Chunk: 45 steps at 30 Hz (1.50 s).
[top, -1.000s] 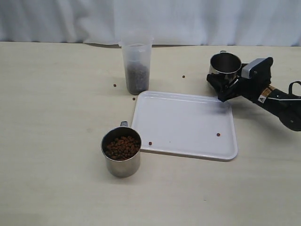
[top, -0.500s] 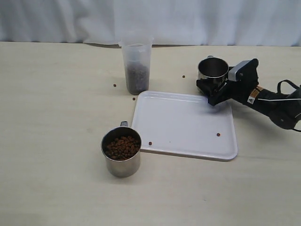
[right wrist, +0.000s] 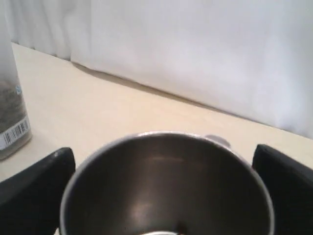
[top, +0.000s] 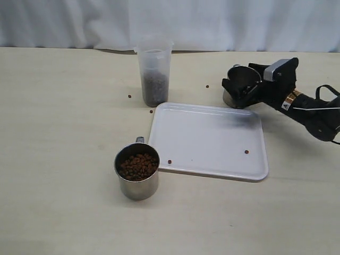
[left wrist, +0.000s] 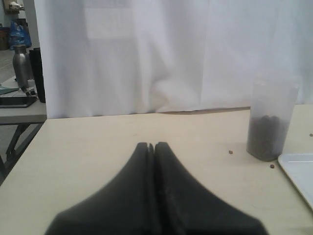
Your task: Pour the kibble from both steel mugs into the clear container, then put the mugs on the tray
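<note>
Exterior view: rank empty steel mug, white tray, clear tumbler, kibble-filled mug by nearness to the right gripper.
1. Empty steel mug, within right gripper.
2. White rectangular tray, adjacent.
3. Clear plastic tumbler, back left.
4. Kibble-filled steel mug, front left.

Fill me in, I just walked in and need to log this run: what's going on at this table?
The right gripper straddles an empty shiny steel mug at the far right corner of the flat white plastic tray; whether it grips is unclear. The tall clear plastic container is partly filled with dark-brown kibble. The second steel mug sits full beside the tray's near left corner. The left gripper is shut, holding nothing.
</note>
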Tool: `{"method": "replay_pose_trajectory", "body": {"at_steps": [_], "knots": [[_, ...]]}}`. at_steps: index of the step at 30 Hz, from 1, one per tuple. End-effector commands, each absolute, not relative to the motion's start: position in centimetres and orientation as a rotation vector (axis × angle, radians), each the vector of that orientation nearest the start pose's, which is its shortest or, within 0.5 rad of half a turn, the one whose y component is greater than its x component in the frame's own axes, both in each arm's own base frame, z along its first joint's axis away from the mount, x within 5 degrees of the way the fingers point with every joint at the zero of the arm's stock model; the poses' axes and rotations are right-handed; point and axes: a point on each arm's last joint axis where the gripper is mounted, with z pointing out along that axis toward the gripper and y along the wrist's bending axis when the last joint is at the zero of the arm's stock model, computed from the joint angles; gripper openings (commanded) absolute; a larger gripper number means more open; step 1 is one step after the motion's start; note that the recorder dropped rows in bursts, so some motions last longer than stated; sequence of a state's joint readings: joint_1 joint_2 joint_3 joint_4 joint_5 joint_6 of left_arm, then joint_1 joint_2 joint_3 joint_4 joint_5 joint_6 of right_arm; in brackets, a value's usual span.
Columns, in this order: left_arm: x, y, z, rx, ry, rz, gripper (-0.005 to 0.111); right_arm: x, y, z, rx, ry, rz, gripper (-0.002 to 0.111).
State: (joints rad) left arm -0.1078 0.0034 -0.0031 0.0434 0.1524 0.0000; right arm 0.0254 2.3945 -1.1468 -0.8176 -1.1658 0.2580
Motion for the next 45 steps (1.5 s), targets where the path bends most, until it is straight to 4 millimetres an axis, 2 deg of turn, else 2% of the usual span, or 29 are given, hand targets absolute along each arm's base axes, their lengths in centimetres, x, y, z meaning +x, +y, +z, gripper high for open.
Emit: {"method": "replay_pose_trajectory", "body": {"at_steps": [1,5,8,11,14,16,17,20,25,26,28,31,33,35,36,39,41,45], "knots": [[5.6,-0.6,20.0,0.126,1.621,-0.053,0.000,41.9,6.9,7.7,-0.677,1.544,0.613,0.084],[5.6,-0.6,20.0,0.126,1.621,-0.053,0.000,41.3,5.5,9.9,-0.573,1.578,0.682,0.083],[5.6,-0.6,20.0,0.126,1.621,-0.053,0.000,40.0,3.6,11.7,-0.512,1.594,0.671,0.076],[5.6,-0.6,20.0,0.126,1.621,-0.053,0.000,38.3,1.8,13.4,-0.438,1.621,0.686,0.058],[5.6,-0.6,20.0,0.126,1.621,-0.053,0.000,36.3,0.0,15.1,-0.282,1.663,0.743,0.030],[5.6,-0.6,20.0,0.126,1.621,-0.053,0.000,34.6,-0.8,16.1,-0.276,1.663,0.709,0.008],[5.6,-0.6,20.0,0.126,1.621,-0.053,0.000,33.8,-1.0,16.6,-0.297,1.653,0.675,0.005],[5.6,-0.6,20.0,0.126,1.621,-0.053,0.000,31.0,-1.5,17.4,-0.220,1.648,0.612,0.005],[5.6,-0.6,20.0,0.126,1.621,-0.053,0.000,25.8,-1.7,18.4,-0.108,1.608,0.387,0.005],[5.6,-0.6,20.0,0.126,1.621,-0.053,0.000,23.8,-1.7,18.6,-0.076,1.608,0.307,0.005],[5.6,-0.6,20.0,0.126,1.621,-0.053,0.000,21.3,-1.5,18.9,-0.057,1.637,0.243,0.005],[5.6,-0.6,20.0,0.126,1.621,-0.053,0.000,18.3,-0.7,18.9,-0.089,1.645,0.214,0.005],[5.6,-0.6,20.0,0.126,1.621,-0.053,0.000,15.4,-0.6,18.6,-0.018,1.623,0.164,0.005],[5.6,-0.6,20.0,0.126,1.621,-0.053,0.000,14.6,-0.7,19.2,-0.001,1.565,0.126,0.005],[5.6,-0.6,20.0,0.126,1.621,-0.053,0.000,14.2,-0.5,18.9,-0.029,1.631,0.113,0.005],[5.6,-0.6,20.0,0.126,1.621,-0.053,0.000,13.1,-0.2,19.3,-0.038,1.667,0.108,0.005],[5.6,-0.6,20.0,0.126,1.621,-0.053,0.000,11.6,-0.4,20.0,0.032,1.658,0.067,0.005],[5.6,-0.6,20.0,0.126,1.621,-0.053,0.000,8.7,0.5,21.0,0.006,1.592,0.073,0.005]]}}
